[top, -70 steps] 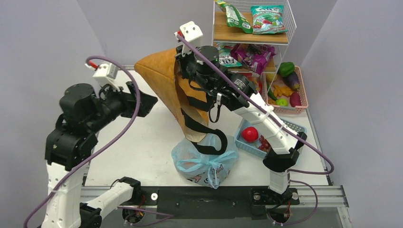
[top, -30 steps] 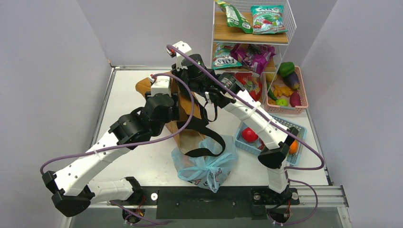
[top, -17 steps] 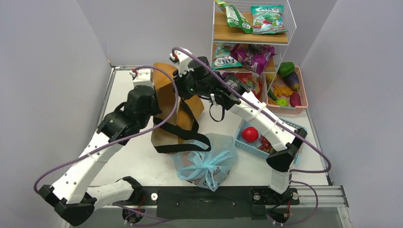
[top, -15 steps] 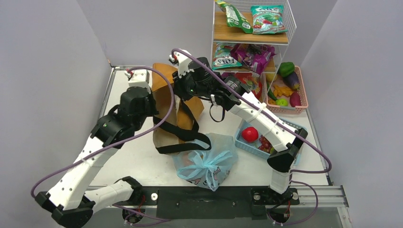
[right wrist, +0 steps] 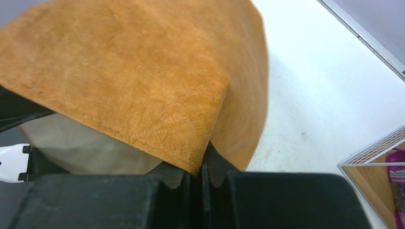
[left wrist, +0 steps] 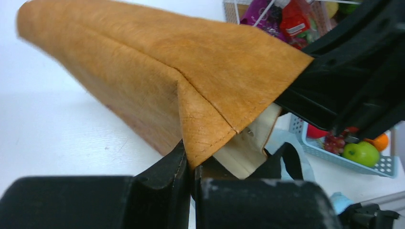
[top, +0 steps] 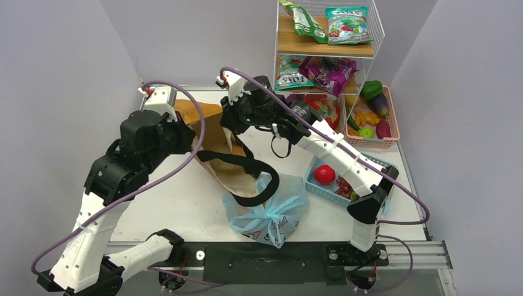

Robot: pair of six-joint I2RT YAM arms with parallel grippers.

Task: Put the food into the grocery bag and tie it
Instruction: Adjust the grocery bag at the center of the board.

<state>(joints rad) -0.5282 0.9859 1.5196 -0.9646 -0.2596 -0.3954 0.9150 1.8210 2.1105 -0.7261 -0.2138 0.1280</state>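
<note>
Obs., from above the rig: both arms are up over the middle of the table (top: 160,203), each holding the stiff tan-orange tote (top: 206,117) by its rim. Left gripper (left wrist: 191,162): jaws closed tight, pinching a folded, stitched corner of the tote's edge, pale lining showing just behind the pinch. Right gripper (right wrist: 203,164): jaws likewise closed down, gripping the tote's hem on the opposite side, orange fabric draped over the fingers. The tote hangs tilted between the two grippers, mouth toward the near side, lifted partly off the surface. One black strap (top: 250,169) droops in a loop whose lower end lies against the top of the grocery bag (top: 265,213). The grocery bag, light blue and crinkled, sits on the table near the front edge, between the arm bases, just below the tote; it bulges, its handles gathered at the middle, contents only dim shapes through the plastic. To its right, a blue basket (top: 314,190) holds a red round fruit (top: 324,174). Wire shelf (top: 376,28) and pink basket (top: 395,132) stand at the far right
</note>
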